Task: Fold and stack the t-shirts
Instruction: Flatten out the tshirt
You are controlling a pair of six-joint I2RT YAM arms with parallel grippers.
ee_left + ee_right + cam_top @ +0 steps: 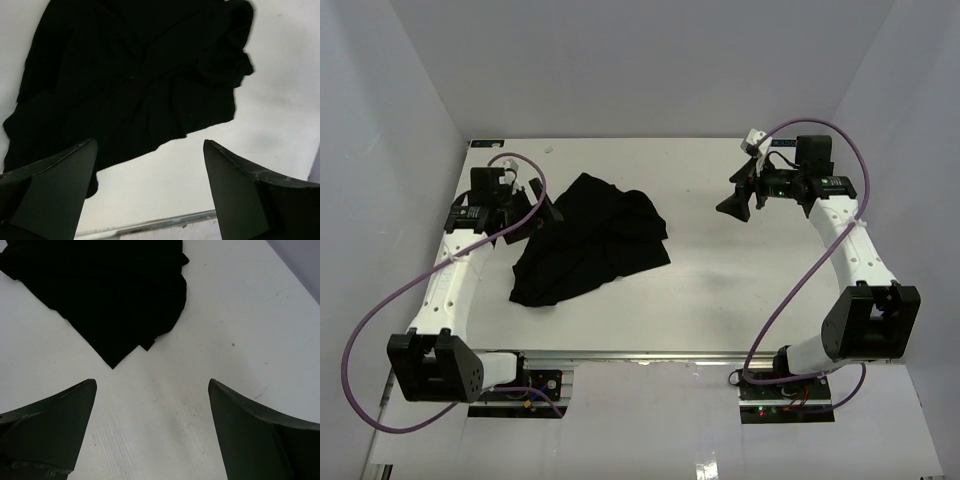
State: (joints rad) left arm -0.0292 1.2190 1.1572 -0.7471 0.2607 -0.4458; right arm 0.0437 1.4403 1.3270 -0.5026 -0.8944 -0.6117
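1 soft, plain black short-sleeved fabric t-shirt (pixel 590 240) lies crumpled and unfolded on the flat white rectangular table (pixel 740 300), a rumpled heap with wrinkles running across it (no print shows on the cloth). It is the 1 garment that can be counted.

There are 2 black two-finger grippers, 1 on each side of the t-shirt. The left gripper (pixel 535 210) sits just beside the t-shirt's left edge, its jaws spread wide apart and holding nothing; whether a fingertip touches the cloth cannot be told from above. In the left wrist view (pixel 150 145) its 2 dark fingers stand on either side of the t-shirt (pixel 135 75), which fills the upper part of that view.

The right gripper (pixel 733 203) hangs well apart from the t-shirt, on its right, jaws likewise wide apart and empty. In the right wrist view (pixel 152 382) a pointed corner of the t-shirt (pixel 110 290) lies ahead of the 2 fingers, with bare table between.

2 purple cables (pixel 365 330) loop along the arms, 1 on each side of the t-shirt.
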